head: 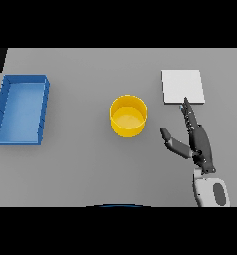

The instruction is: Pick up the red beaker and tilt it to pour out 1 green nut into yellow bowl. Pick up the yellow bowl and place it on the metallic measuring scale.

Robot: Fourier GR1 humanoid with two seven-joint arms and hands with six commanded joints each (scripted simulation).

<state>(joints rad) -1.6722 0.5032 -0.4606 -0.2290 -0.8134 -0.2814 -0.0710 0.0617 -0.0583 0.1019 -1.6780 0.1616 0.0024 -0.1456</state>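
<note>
You see a right hand (200, 143) of dark grey, slim segmented fingers and a thumb, joined to a white forearm shell (210, 193) with a grey oval panel on it

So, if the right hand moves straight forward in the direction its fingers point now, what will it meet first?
Most likely the metallic measuring scale. The right hand is open, its straight fingers aimed up the view at the scale's near edge, with fingertips already at that edge. The height above it is unclear. The yellow bowl lies off to the left.
</note>
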